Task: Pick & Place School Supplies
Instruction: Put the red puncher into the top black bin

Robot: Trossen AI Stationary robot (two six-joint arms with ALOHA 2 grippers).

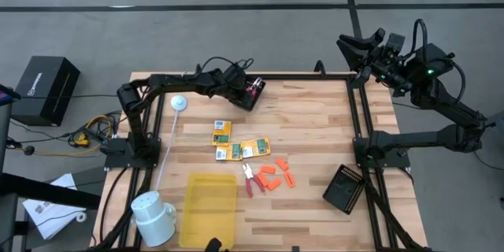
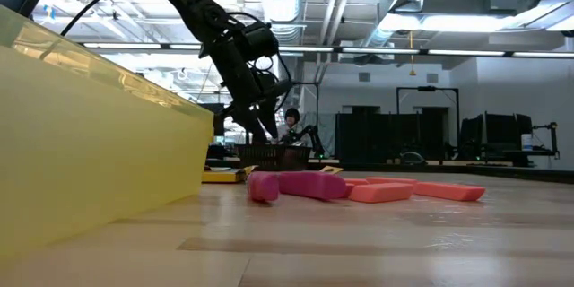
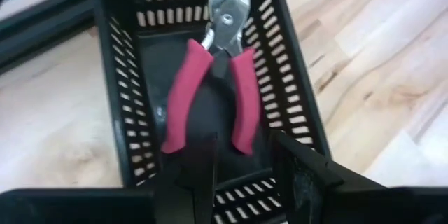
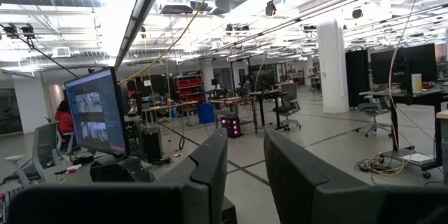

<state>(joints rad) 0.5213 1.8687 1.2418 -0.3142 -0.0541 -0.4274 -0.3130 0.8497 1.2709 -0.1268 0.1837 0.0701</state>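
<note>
My left gripper [image 1: 240, 85] [image 3: 241, 150] stands open over a black slotted basket [image 1: 253, 92] [image 3: 294, 98] at the table's far side. A red-handled scissor-like tool [image 3: 210, 91] lies in the basket, its metal head toward the far wall. The end of one handle lies between my fingers. On the table's middle lie yellow-and-green packets [image 1: 236, 146], orange pieces [image 1: 274, 177] and a second red-handled tool [image 1: 250, 179] [image 2: 296, 185]. My right gripper [image 1: 354, 43] [image 4: 245, 154] is raised beyond the table's far right corner, open and empty.
A yellow tray [image 1: 209, 209] [image 2: 90, 143] and a white mug [image 1: 153, 216] stand at the near left. A white disc [image 1: 179, 103] lies at the far left. A second black basket [image 1: 344, 189] sits at the near right. Bare wood lies between it and the supplies.
</note>
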